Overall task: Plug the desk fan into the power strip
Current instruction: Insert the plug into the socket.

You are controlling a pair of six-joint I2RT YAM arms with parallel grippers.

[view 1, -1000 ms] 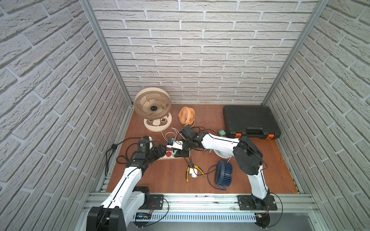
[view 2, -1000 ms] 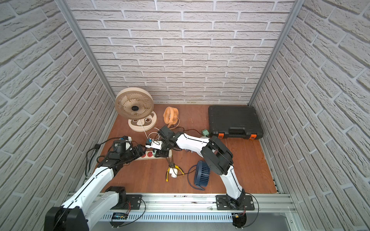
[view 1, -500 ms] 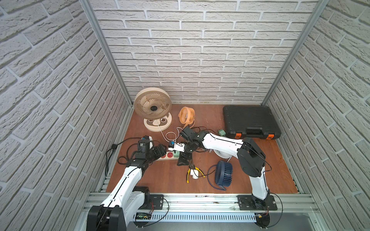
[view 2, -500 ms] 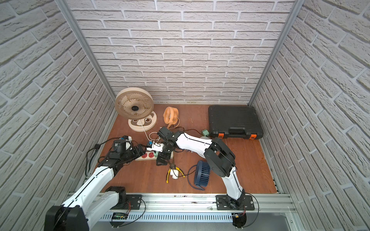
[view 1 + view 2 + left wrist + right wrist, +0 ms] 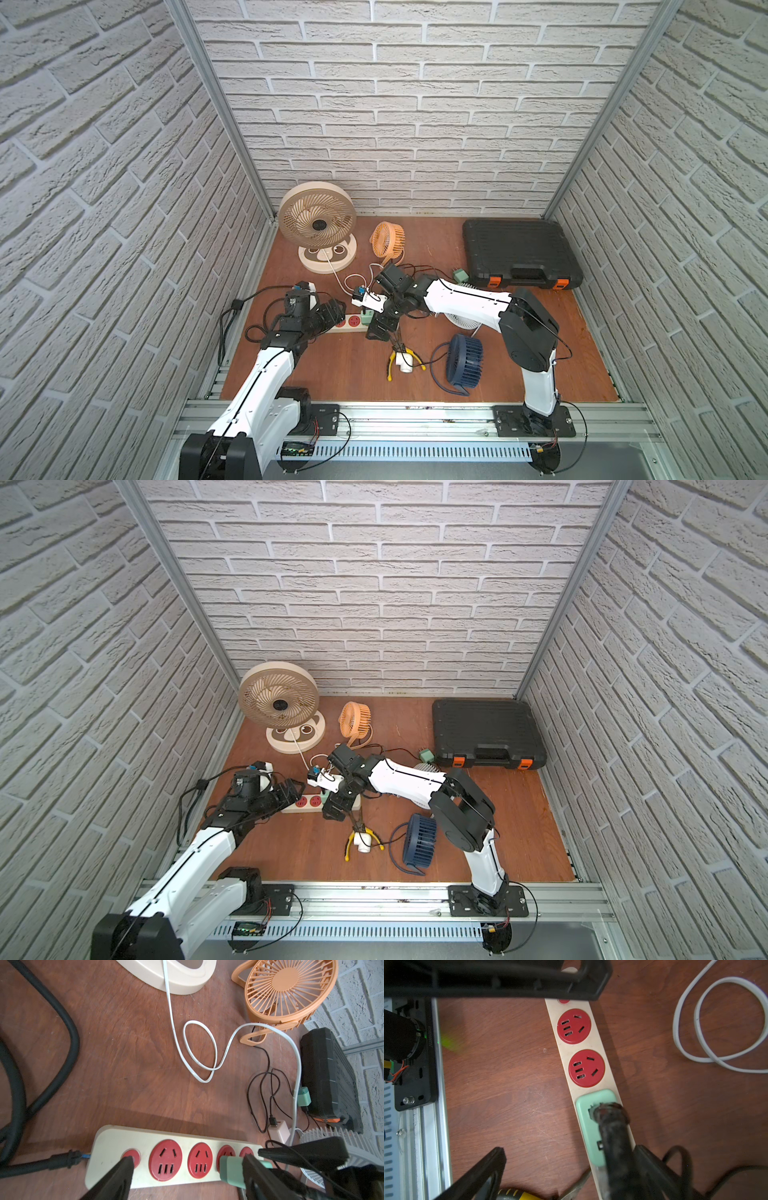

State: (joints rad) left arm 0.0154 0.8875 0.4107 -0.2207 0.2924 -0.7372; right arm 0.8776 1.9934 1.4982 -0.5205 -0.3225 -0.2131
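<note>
The cream power strip [image 5: 352, 322] [image 5: 305, 802] [image 5: 116, 1142] [image 5: 593, 1047] lies at the table's left. A mint-green plug [image 5: 230, 1169] [image 5: 588, 1118] sits in its third red socket, with a black cord leaving the plug's top. I cannot tell which desk fan that cord runs to. My right gripper [image 5: 380, 325] [image 5: 338, 806] [image 5: 570, 1150] stands open, one finger on each side of the plug and strip, touching neither. My left gripper [image 5: 336, 312] [image 5: 293, 792] [image 5: 188, 1159] is open over the strip, one fingertip [image 5: 124, 1167] near the red switch, the other beside the plug.
A beige fan [image 5: 318, 220] with a white cord, an orange fan [image 5: 388, 239], a white fan [image 5: 459, 322] under my right arm and a navy fan [image 5: 465, 359] stand around. A black case [image 5: 519, 253] lies back right, yellow pliers [image 5: 401, 361] in front, a second green plug [image 5: 460, 274] by the case.
My right gripper's jaws have spread wide apart and it has shifted slightly toward the table's front. The green plug stays in the strip. The left arm has not moved.
</note>
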